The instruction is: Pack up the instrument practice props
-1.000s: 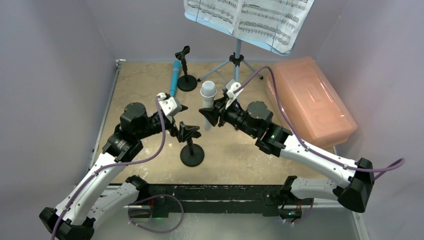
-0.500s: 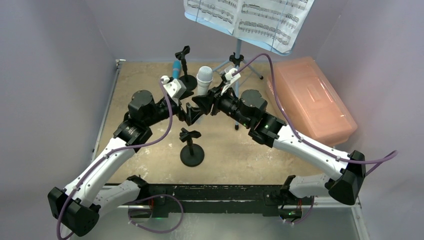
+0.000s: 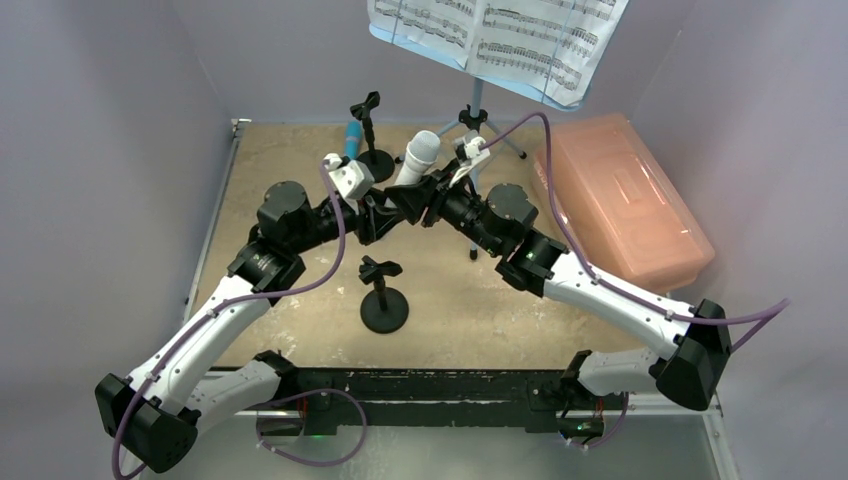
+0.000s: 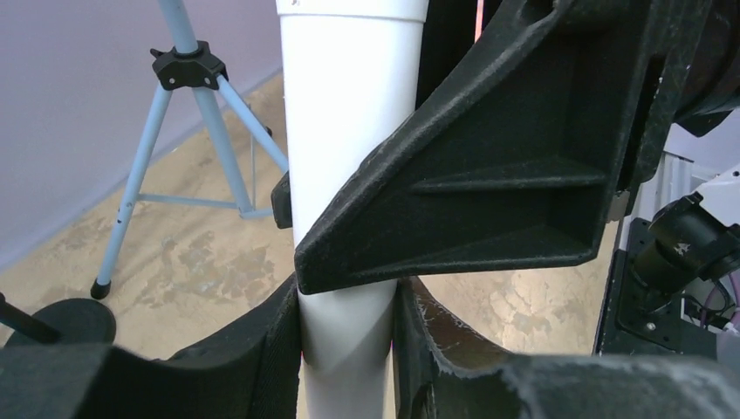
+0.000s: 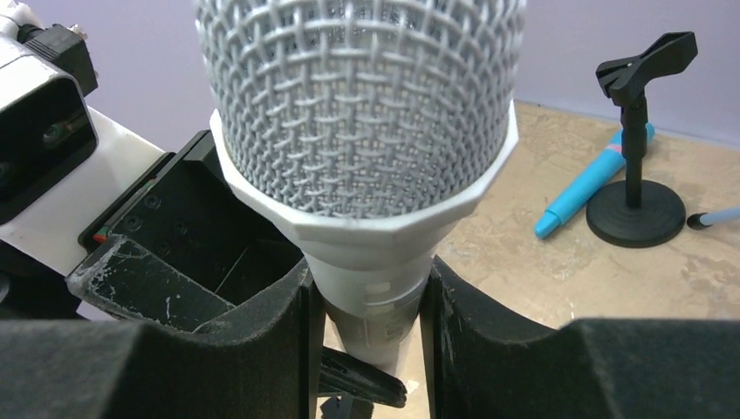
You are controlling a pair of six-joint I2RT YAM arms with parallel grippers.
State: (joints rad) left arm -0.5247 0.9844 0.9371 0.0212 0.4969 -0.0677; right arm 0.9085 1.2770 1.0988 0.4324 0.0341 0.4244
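Note:
The white microphone (image 3: 421,152) hangs above the table's middle, its mesh head (image 5: 362,105) tilted toward the back. My right gripper (image 5: 368,314) is shut on its neck just below the head. Lower down, the left gripper (image 4: 346,323) is shut on the white handle (image 4: 349,131), both pads pressed against it. In the top view the two grippers (image 3: 385,213) (image 3: 410,205) meet tip to tip. The blue microphone (image 3: 352,140) lies beside the back mic holder (image 3: 373,165). A second mic holder (image 3: 384,308) stands empty in front. Sheet-music pages (image 3: 500,35) rest on the light-blue music rack (image 3: 475,110).
A closed pink translucent box (image 3: 620,200) lies along the right wall. The rack's tripod legs (image 4: 188,113) spread over the floor just behind the grippers. Purple walls close in the left, back and right sides.
The right arm carried the white microphone toward the back and tilted it. The left arm swung up to meet it and its jaws closed on the handle.

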